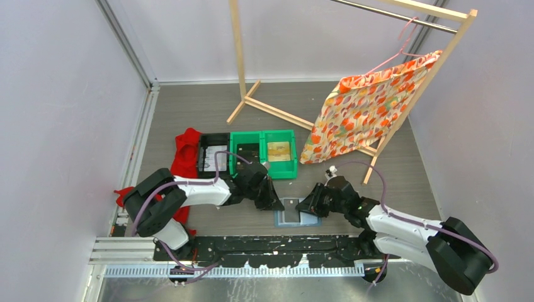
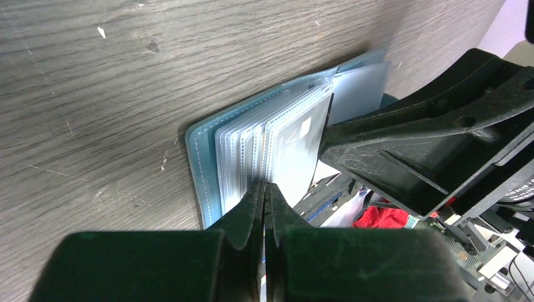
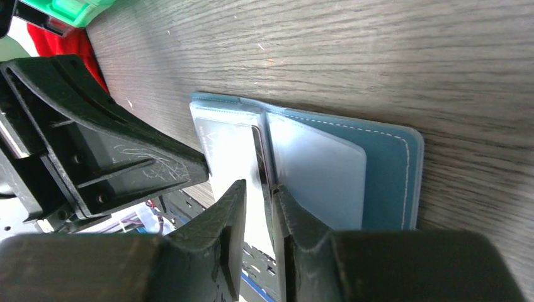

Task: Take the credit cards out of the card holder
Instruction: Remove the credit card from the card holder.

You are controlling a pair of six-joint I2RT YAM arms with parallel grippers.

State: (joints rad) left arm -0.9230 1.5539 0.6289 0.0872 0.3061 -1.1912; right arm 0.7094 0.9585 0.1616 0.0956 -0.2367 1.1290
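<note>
The card holder (image 3: 387,163) lies open on the surface (image 3: 378,56), with the green bins (image 1: 263,153) just behind it. Left tool (image 2: 265,189): fingers together at the edge of the card holder's sleeves (image 2: 252,145). Right tool (image 3: 258,192): fingers slightly apart, astride one of the sleeves.

Card holder (image 1: 297,217) lies open on the table (image 1: 189,113), near the front edge, between the two arms. Left gripper (image 1: 276,205) is at its left side, right gripper (image 1: 303,207) at its right. Three bins (image 1: 247,165) stand in a row behind it. A cloth (image 1: 186,151) lies left of the bins. A rack (image 1: 249,94) stands at the rear, with a garment (image 1: 359,116) hanging at its right end.
</note>
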